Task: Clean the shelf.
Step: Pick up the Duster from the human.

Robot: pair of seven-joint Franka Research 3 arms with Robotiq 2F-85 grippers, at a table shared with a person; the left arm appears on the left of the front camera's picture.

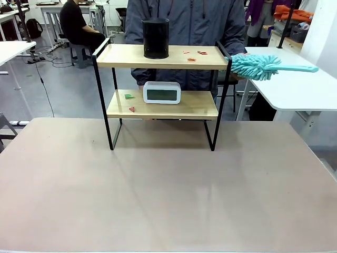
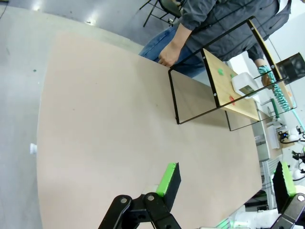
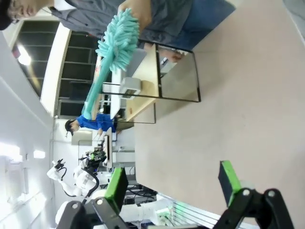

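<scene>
Handover pending: a person (image 1: 184, 21) holds the duster (image 1: 255, 67) right of the shelf (image 1: 158, 57); both jaws released, the right should take it.

Shelf (image 1: 121, 55): pale wood boards, black frame. Cylinder (image 1: 156, 38) black. Clock (image 1: 161, 93) white, greyish screen. Duster (image 1: 258, 66) teal. Scraps (image 1: 201, 52) red, green. Bench (image 1: 158, 195) plain beige. Jacket (image 1: 184, 21) grey.

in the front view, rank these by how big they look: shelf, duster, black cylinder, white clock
1. shelf, by far the largest
2. teal duster, long but thin
3. black cylinder and white clock: too alike to rank; the cylinder is taller, the clock wider
</scene>
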